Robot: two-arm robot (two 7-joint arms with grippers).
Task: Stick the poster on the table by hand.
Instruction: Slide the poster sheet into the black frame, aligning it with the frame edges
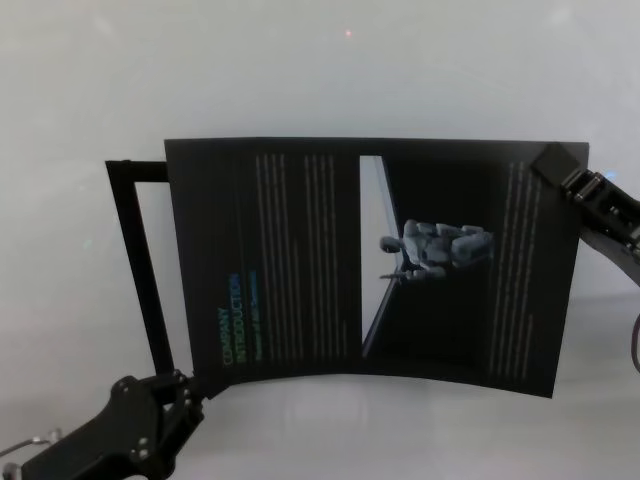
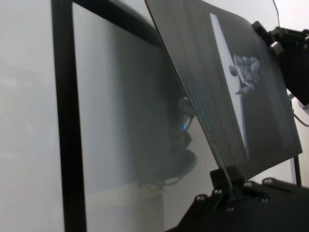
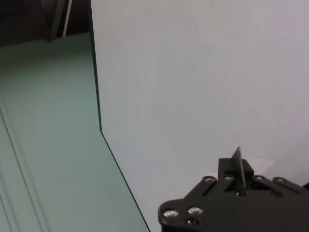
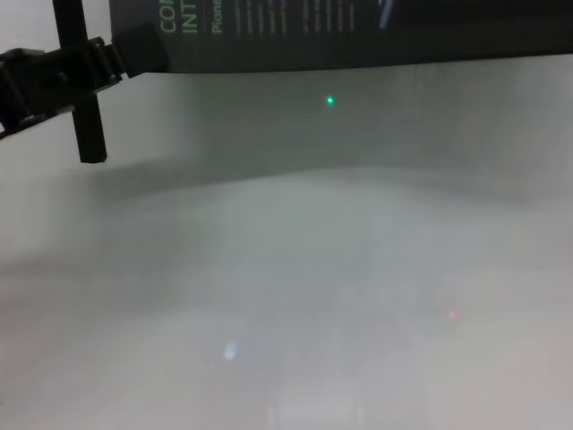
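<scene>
A pale grey, slightly glossy desk [image 1: 300, 60] fills the scene from near to far. Above it the black poster [image 1: 370, 265] is held spread out, lifted off the surface, its green heading running along the left side and a robot figure printed near the middle; its near edge bows a little. Behind its left part stands a thin black frame [image 1: 140, 250], jutting out to the left. The left gripper [image 1: 195, 385] holds the poster's near left corner, jaws closed on the sheet's edge, as the left wrist view shows. The right gripper [image 1: 562, 168] holds the far right corner, jaws clamped on the thin edge.
</scene>
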